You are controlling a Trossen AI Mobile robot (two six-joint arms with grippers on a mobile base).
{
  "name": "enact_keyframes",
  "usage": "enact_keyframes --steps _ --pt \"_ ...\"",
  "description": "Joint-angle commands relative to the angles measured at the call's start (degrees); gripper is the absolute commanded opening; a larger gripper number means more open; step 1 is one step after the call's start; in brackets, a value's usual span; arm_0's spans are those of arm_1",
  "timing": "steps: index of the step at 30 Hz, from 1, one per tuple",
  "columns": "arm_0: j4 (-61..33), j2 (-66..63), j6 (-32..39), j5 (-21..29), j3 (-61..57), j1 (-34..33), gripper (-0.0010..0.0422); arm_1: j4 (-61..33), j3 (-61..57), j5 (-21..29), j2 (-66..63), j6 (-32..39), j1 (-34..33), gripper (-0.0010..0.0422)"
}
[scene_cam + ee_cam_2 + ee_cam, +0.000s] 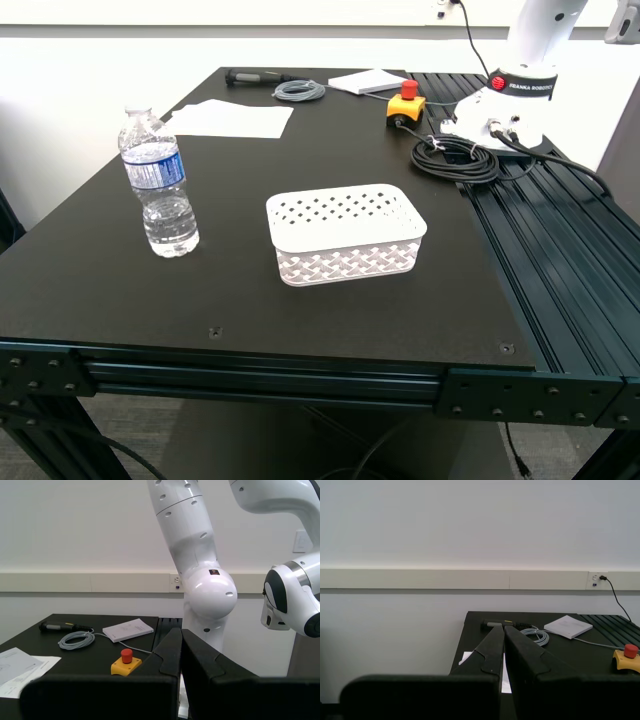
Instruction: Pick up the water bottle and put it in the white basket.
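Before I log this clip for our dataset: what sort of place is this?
Probably a robotics lab: a black workbench on aluminium framing, a white Franka robot arm mounted on it, and an emergency-stop button with cabling.

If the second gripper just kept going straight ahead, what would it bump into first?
Probably the big white robot arm standing on the rails at the table's right side. My second gripper is shut and points level toward it, seemingly above the red-and-yellow stop button. Depth is hard to judge from this view.

My first gripper (504, 630) has two matte black fingers (490, 652), wedge-shaped with angular stepped edges, rising from a broad black body. My second gripper (181, 632) looks identical: black, plain, unmarked.
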Motion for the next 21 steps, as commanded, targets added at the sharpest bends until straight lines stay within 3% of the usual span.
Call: enact_keyframes --steps 1,17,21 --pt "0.2 0.0 0.0 0.0 0.0 0.0 0.0001 0.3 0.0 0.2 0.0 -0.2 0.0 0.0000" --pt "0.2 0.0 0.0 0.0 0.0 0.0 0.0001 0.3 0.0 0.2 0.0 -0.6 0.0 0.0000" --pt "0.2 0.0 0.0 0.0 0.0 0.0 0.0001 -6.0 0.9 2.6 0.0 -3.2 0.0 0.0000"
